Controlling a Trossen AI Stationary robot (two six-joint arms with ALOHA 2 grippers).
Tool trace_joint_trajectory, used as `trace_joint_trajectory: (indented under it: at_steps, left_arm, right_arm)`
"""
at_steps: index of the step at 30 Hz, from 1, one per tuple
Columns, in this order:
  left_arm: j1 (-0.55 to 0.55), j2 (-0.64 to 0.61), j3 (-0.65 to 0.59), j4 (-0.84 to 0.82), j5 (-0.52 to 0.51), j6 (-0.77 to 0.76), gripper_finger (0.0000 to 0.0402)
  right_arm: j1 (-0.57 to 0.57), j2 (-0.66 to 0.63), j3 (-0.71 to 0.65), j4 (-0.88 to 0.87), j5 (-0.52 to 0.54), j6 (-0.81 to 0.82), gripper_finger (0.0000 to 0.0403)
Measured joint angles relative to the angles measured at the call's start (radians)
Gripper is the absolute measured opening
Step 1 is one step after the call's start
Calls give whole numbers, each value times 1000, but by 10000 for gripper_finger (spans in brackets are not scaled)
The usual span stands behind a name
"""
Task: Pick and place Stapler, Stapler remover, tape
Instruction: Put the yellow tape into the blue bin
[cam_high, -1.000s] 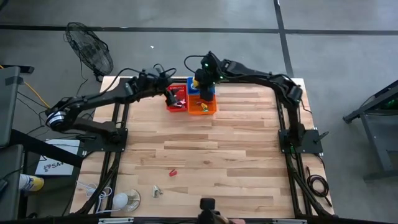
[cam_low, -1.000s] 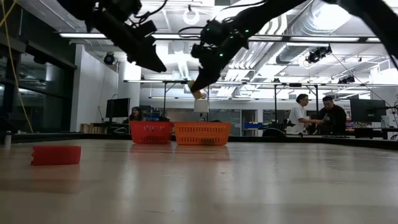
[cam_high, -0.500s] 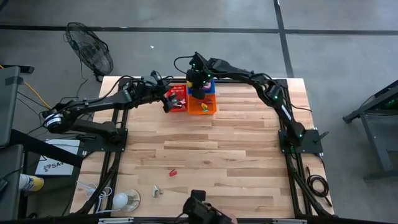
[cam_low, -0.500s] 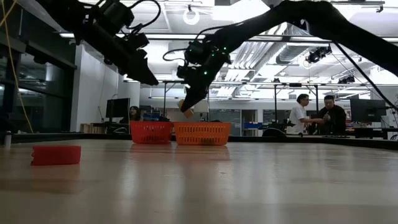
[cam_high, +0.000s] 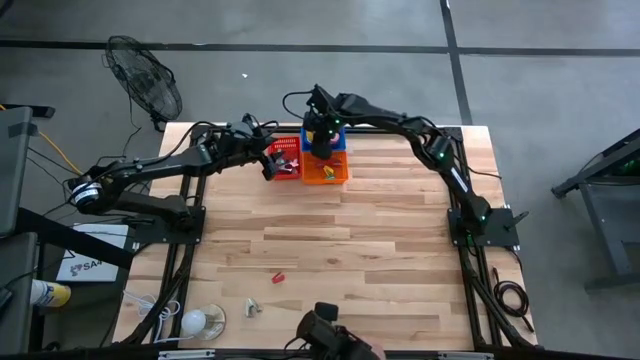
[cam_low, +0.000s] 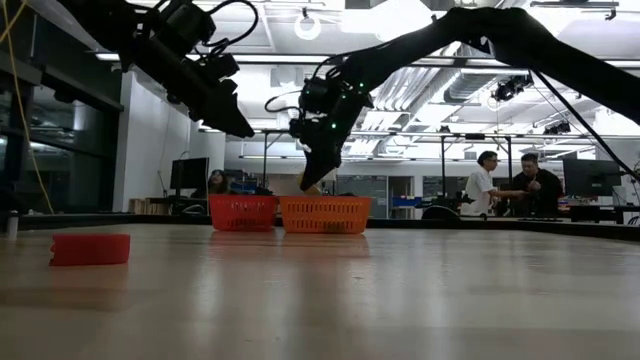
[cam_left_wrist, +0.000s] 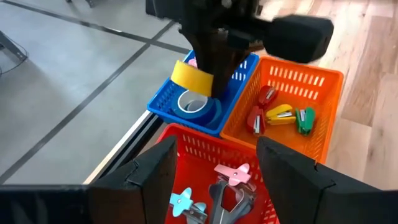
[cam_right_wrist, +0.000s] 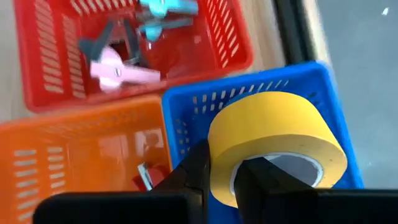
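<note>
A: Start at the near edge of the worktop (cam_high: 340, 260). What lies there?

B: A small red item (cam_high: 278, 276) sits loose on the wood, left of centre, with a small pale piece (cam_high: 252, 308) nearer still. In the low view the red item shows as a red block (cam_low: 90, 249) at the left. I cannot tell what either one is.

A: And farther back?

B: Three baskets stand together at the far edge. The red basket (cam_left_wrist: 205, 155) is on the left and holds stapler removers (cam_left_wrist: 227, 186), pink, light blue and dark. The orange basket (cam_left_wrist: 323, 118) touches it on the right and holds staplers (cam_left_wrist: 280, 116), red, yellow and green. The blue basket (cam_left_wrist: 233, 81) sits behind the orange one, against the far edge, with a roll of blue tape (cam_left_wrist: 191, 103) inside.

A: Where is the left end effector (cam_high: 268, 160)?

B: It hangs over the red basket's left side, fingers (cam_left_wrist: 152, 171) spread apart, holding nothing.

A: The right one?

B: The right end effector (cam_high: 321, 140) is above the blue basket, fingers pressed together through the rim of a yellow tape roll (cam_right_wrist: 277, 140). One finger is inside the roll's hole, the other outside it. The roll hangs just over the basket, above the blue tape.

A: Beyond the worktop?

B: Two people (cam_low: 510, 185) stand far off in the room, at the right of the low view.
</note>
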Motion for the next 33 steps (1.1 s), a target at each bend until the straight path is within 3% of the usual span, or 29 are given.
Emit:
trace_joint_trajectory:
  at_steps: [10, 33]
  left_arm:
    - [0, 0, 2, -4, 0, -8, 216]
    - [0, 0, 2, -9, -1, -9, 216]
  right_arm:
    - [-15, 8, 0, -28, 50, 2, 41]
    - [-16, 6, 0, 8, -5, 43, 44]
